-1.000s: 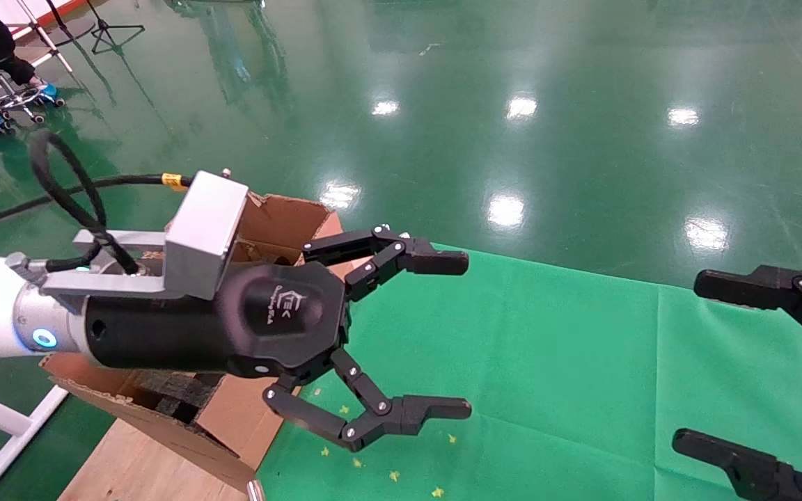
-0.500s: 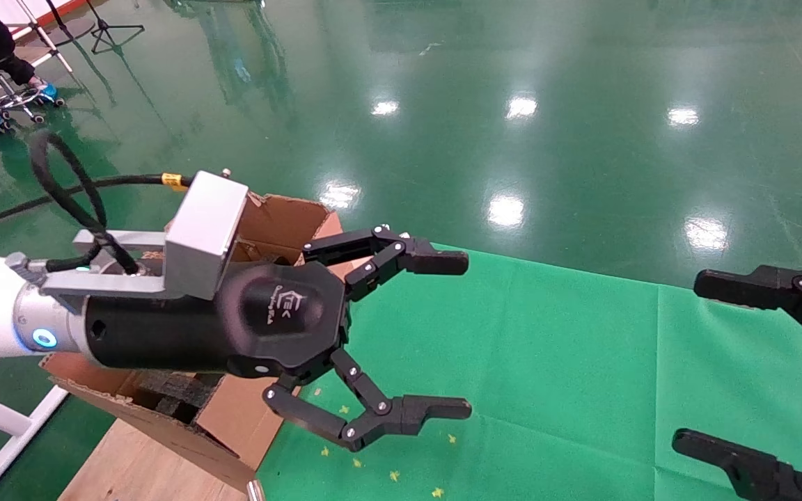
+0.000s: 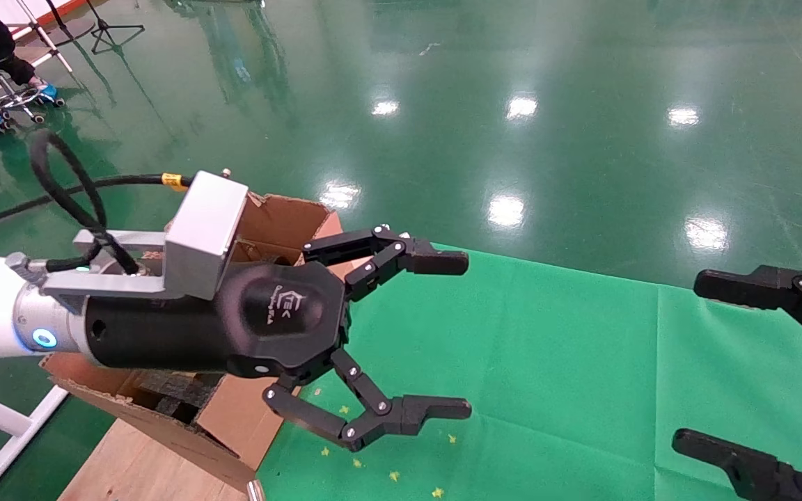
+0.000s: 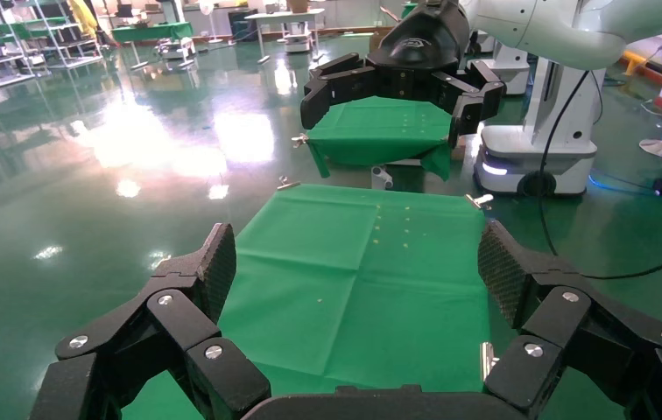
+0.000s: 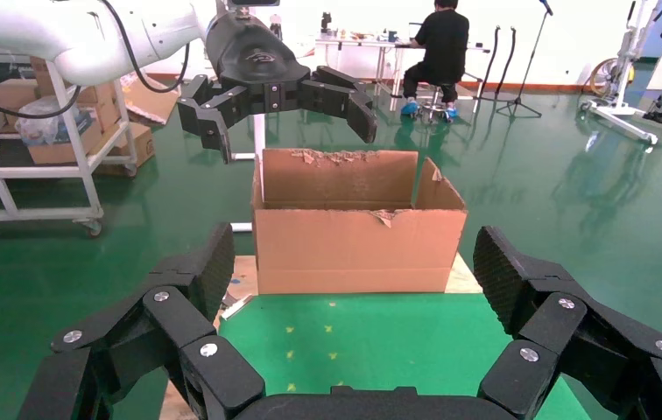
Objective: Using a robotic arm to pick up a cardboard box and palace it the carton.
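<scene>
At bench left edge: carton [image 3: 282,216], flaps torn, foam inside. Left end effector [image 3: 443,334] above green cloth [image 3: 547,362] beside carton, spread wide, holding nothing. Right end effector [image 3: 728,362] at right edge, spread wide, holding nothing. Cardboard box visible. Step: likely pre-pick or post-drop, cannot tell. Next: approach box, descend, grip.

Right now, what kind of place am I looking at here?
Probably a robotics lab or test hall: a glossy green floor, metal shelving along one side, another wheeled robot base, and a person at a desk. A torn carton sits beside a green cloth-covered table.
</scene>
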